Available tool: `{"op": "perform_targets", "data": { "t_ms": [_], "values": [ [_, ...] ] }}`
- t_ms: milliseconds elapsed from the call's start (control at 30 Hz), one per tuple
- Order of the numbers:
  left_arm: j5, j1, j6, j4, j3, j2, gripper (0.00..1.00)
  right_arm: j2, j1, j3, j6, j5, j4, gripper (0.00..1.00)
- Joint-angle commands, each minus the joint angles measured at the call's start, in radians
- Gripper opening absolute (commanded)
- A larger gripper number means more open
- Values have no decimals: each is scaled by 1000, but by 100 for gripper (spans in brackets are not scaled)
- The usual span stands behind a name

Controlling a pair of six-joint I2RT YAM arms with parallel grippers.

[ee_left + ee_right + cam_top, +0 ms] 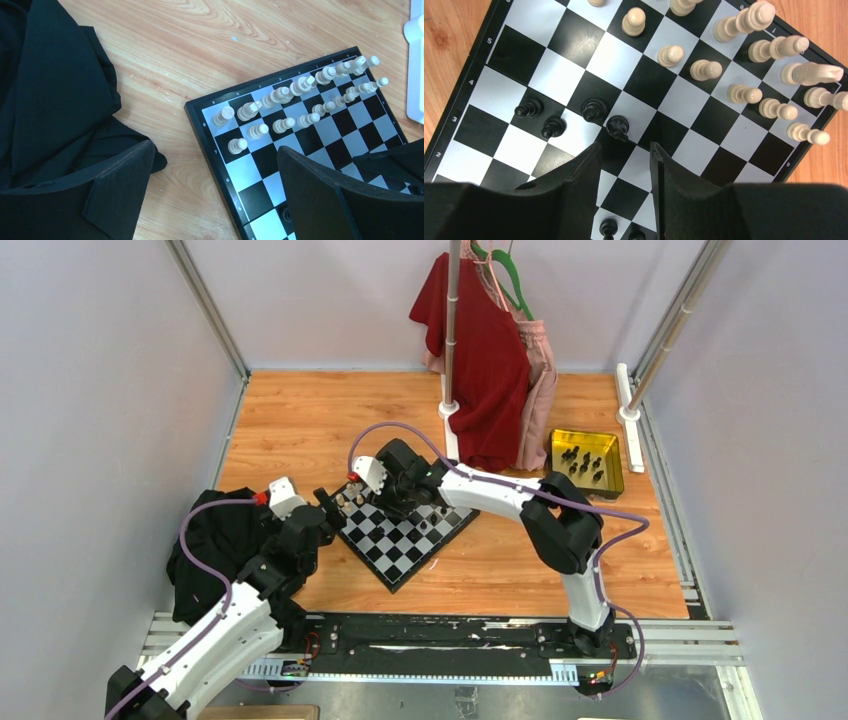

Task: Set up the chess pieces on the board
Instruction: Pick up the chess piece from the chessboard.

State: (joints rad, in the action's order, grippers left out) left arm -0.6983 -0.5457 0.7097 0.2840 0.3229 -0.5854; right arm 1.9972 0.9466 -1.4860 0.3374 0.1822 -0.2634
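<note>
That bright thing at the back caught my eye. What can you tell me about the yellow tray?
The yellow tray is a shallow, square-looking dish of see-through yellow plastic with low walls. It lies flat on the wooden table at the far right, beside the hanging pink garment. Several black chess pieces stand inside. Only the table and those pieces seem to touch it.

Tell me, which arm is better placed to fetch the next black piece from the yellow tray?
Probably right: the right claw stands open and empty over the board, and the yellow tray with black pieces lies on its side. The left claw hovers by the board's left edge.
</note>
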Motion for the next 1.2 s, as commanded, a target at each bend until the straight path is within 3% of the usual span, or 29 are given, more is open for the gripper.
{"op": "perform_targets", "data": {
  "t_ms": [0, 667, 833, 1000, 1167],
  "values": [
    [-20, -7, 1, -30, -12, -1, 100, 30, -10, -51, 19, 41, -34, 45],
    [-26, -7, 0, -41, -22, -3, 100, 78, -14, -106, 26, 81, -87, 38],
    [-24, -7, 1, -46, -22, -10, 100, 83, -18, -107, 22, 90, -87, 29],
    [-24, -7, 1, -51, -25, -14, 100, 81, -22, -103, 17, 96, -86, 10],
    [-24, -7, 0, -51, -22, -18, 100, 77, -23, -102, 17, 96, -86, 0]
  ]
}}
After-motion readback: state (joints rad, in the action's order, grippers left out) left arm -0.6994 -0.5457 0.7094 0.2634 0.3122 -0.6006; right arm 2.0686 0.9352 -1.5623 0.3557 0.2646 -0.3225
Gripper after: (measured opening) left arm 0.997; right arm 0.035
